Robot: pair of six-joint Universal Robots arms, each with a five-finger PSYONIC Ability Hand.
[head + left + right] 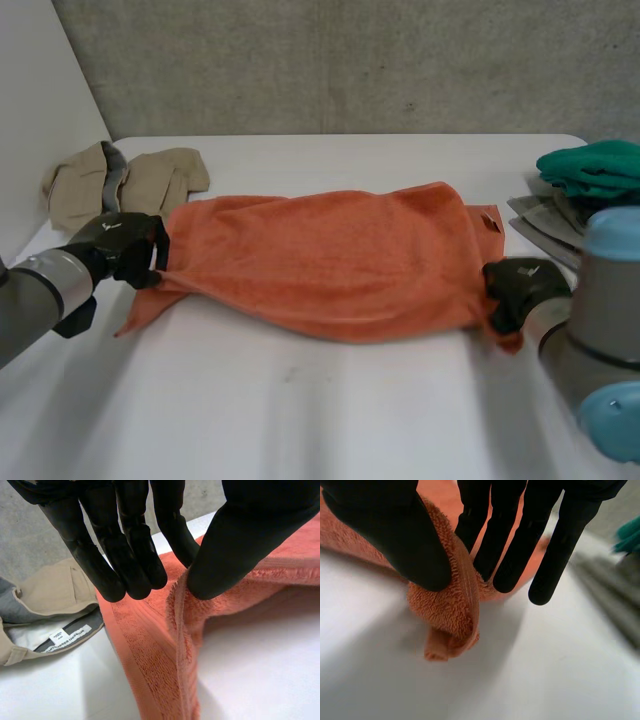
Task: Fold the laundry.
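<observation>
Lying lengthwise on white table (300, 410): orange terry-cloth towel (330, 265). Left edge pinched between thumb and fingers of left robot hand (125, 248); right corner gripped likewise by right robot hand (520, 285).

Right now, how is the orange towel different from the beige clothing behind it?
The orange towel is plain; the beige garment has a grey lining and a white label. The orange towel stretches across the middle of the white table; the beige garment lies bunched near a far corner. The left hand and right hand each pinch an end of the orange towel; the beige garment lies untouched. Both rest on that table.
</observation>
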